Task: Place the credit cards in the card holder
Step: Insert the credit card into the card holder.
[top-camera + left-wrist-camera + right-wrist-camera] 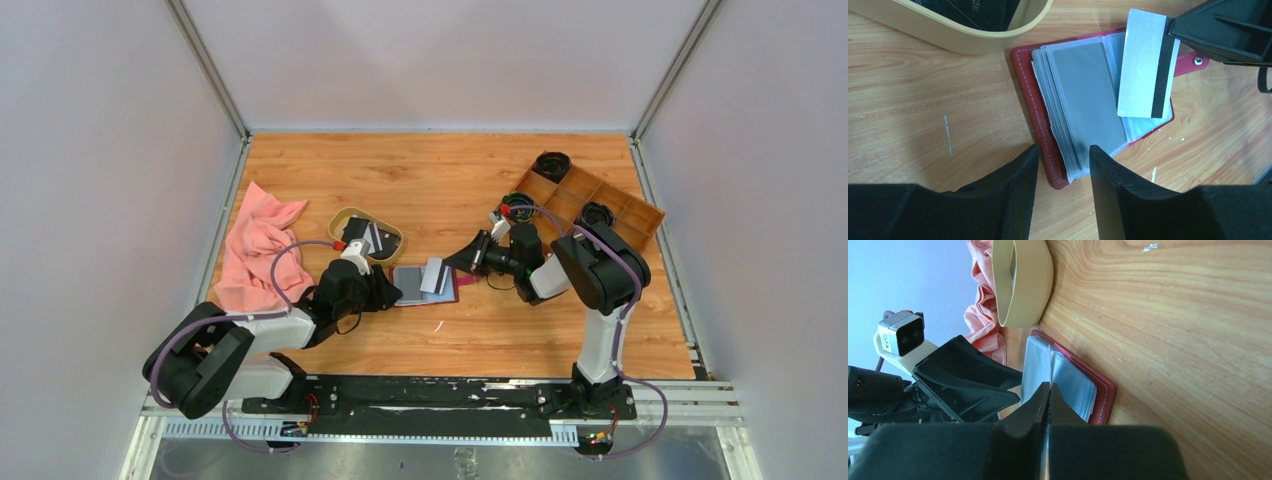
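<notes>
my right fingers (1228, 30) clench a white, black-striped credit card (1140, 65) over the open dark red leather card holder (1030, 100) on the counter (923, 125); left fingers (1013, 200) straddle its corner, spread. next i angle the card into a grey pocket (1088, 95).

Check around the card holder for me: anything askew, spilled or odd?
Nothing looks damaged. The card holder lies open with its clear pockets fanned unevenly. The white credit card pinched in the right hand sits skewed across them. Small white flecks dot the table beside it.
</notes>
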Available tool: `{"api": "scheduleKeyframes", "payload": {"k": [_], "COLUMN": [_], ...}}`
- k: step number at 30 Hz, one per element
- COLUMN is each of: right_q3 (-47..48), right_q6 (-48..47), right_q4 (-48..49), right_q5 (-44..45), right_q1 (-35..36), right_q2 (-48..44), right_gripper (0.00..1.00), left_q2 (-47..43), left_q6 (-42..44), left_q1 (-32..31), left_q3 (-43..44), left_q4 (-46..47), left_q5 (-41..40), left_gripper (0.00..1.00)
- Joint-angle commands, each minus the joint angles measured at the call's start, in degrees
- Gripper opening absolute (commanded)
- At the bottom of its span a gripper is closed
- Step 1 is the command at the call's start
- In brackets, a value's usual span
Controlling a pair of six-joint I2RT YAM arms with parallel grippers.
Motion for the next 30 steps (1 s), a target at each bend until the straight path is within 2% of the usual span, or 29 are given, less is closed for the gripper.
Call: {"api": "scheduleKeyframes", "payload": {"k": [1, 19, 30], "right_q3": [1.00, 3.20, 2.44], "right_q6": [-1.57, -1.41, -5.48], "right_q4": [-1.40, -2.22, -13.70], "right_q5": [-0.43, -3.64, -1.77], "right_q1": [1.10, 4.11, 4.23], "right_q2": [1.69, 4.55, 0.44], "right_gripper": [0.00, 0.00, 0.00], "left_q2": [1.46, 2.58, 2.74], "left_q6": [0.03, 0.20, 0.36], "left_q1": [-0.46, -0.47, -0.42], "left_q3": [-0.02, 0.47, 0.47], "left_q4": [-2.06, -2.03, -2.00], "left_q5": [0.09, 0.90, 0.82], "left_gripper": [0.48, 0.48, 0.48]}}
